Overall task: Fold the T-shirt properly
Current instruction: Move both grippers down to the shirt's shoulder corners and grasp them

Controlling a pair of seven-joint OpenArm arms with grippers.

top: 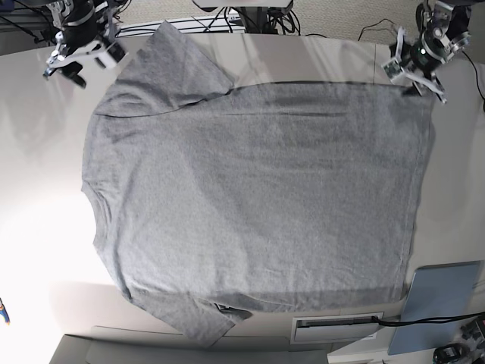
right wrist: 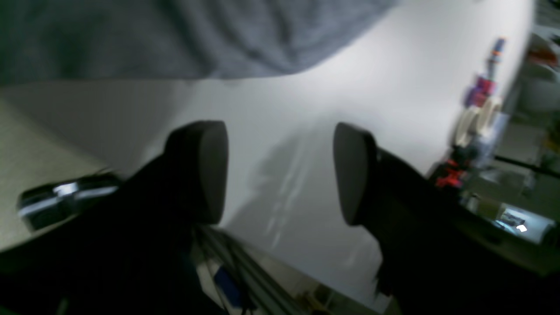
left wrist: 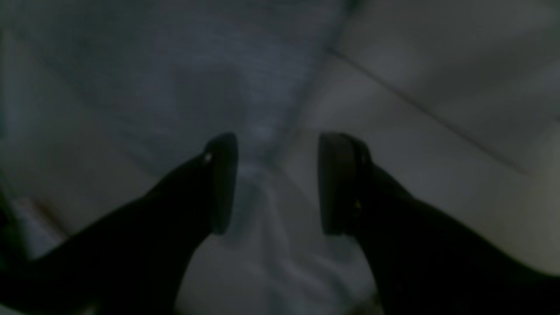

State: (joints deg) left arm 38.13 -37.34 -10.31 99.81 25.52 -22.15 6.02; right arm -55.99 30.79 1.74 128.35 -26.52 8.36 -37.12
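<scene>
T-shirt (top: 258, 205) lies flat between both released grippers: left gripper (left wrist: 278, 183) over its far-right corner, right gripper (right wrist: 280, 173) beside its far-left sleeve.

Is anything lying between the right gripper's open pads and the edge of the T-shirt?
No. In the right wrist view only bare white table separates the open right gripper from the T-shirt.

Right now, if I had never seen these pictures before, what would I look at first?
The big grey T-shirt would catch your eye, spread flat and plain side up over most of the white table. Next come the two black grippers at the far corners: the right gripper by a sleeve, the left gripper at the hem corner. Both are open and hold nothing.
</scene>
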